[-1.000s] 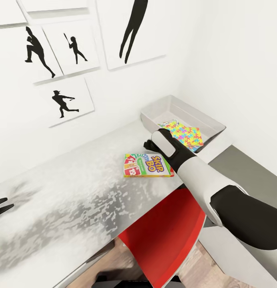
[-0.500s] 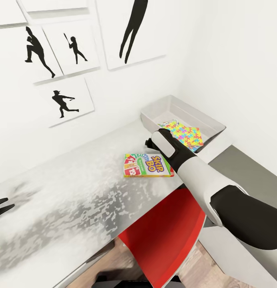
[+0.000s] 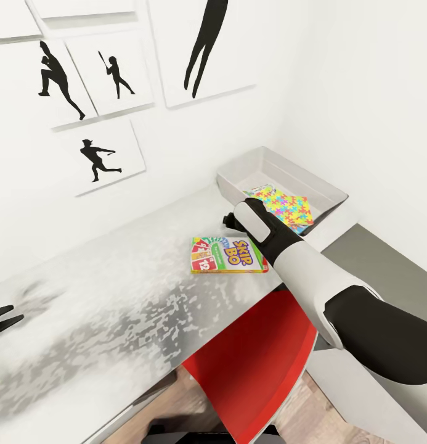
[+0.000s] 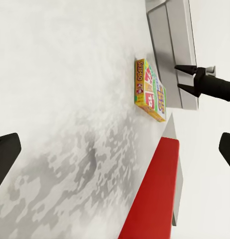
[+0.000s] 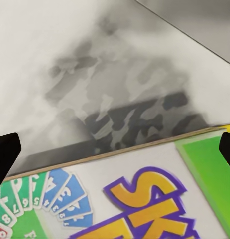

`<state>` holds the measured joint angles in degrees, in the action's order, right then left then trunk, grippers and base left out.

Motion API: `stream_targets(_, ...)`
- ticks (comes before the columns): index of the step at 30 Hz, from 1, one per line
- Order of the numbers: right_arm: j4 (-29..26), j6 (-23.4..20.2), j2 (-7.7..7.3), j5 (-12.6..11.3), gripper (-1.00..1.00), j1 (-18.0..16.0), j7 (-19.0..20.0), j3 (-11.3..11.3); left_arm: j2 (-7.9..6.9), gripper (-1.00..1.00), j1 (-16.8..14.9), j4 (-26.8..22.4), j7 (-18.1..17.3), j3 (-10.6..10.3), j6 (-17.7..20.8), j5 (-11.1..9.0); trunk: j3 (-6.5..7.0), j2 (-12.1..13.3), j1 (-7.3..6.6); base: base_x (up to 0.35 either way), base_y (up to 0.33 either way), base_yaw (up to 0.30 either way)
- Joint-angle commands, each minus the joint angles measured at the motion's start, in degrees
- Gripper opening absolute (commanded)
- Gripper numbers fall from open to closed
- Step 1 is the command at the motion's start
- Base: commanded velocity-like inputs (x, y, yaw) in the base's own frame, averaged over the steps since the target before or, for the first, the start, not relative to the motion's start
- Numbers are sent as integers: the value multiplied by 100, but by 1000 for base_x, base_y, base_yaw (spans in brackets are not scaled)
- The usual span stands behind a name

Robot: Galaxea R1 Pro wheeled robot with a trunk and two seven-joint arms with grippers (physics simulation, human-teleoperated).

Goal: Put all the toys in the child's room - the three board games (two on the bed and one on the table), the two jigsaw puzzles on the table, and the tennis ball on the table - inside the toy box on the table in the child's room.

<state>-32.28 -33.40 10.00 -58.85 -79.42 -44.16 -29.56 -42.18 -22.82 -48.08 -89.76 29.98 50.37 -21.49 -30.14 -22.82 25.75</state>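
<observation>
A Skip-Bo board game box [image 3: 228, 254] lies flat on the light grey table [image 3: 114, 290], near its front edge. My right gripper [image 3: 228, 219] hovers open just above the box's far edge, largely hidden behind its own wrist. The left wrist view shows the right gripper [image 4: 187, 79] with fingers spread beside the box [image 4: 151, 92]. The right wrist view looks straight down on the box lid [image 5: 145, 194] with the right gripper [image 5: 115, 149] open over it. The pale grey toy box [image 3: 235, 176] stands at the table's far right end, with a multicolour jigsaw puzzle [image 3: 286, 206] inside. My left gripper [image 3: 0, 317] is open far to the left.
A red chair [image 3: 256, 364] is tucked under the table just below the game box. The dark grey corner section [image 3: 386, 265] lies to the right of the toy box. White walls with black silhouette pictures [image 3: 96, 157] close in behind the table.
The right gripper has edged very slightly away from me, so less of its fingers shows past the wrist. The box and the left arm have stayed put.
</observation>
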Motion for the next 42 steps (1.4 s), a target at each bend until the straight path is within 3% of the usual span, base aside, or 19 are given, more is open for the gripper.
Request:
stream_targets(1,-1,-26,0,-26,100,-8,-23,-13,-2,100,-3,0,-24,-1,61,4,-9,-10,3,0,0,0)
stream_targets(42,-7,7,0,-9,100,-11,-3,-6,-1,100,-3,0,-24,-1,61,4,-9,-10,3,0,0,0)
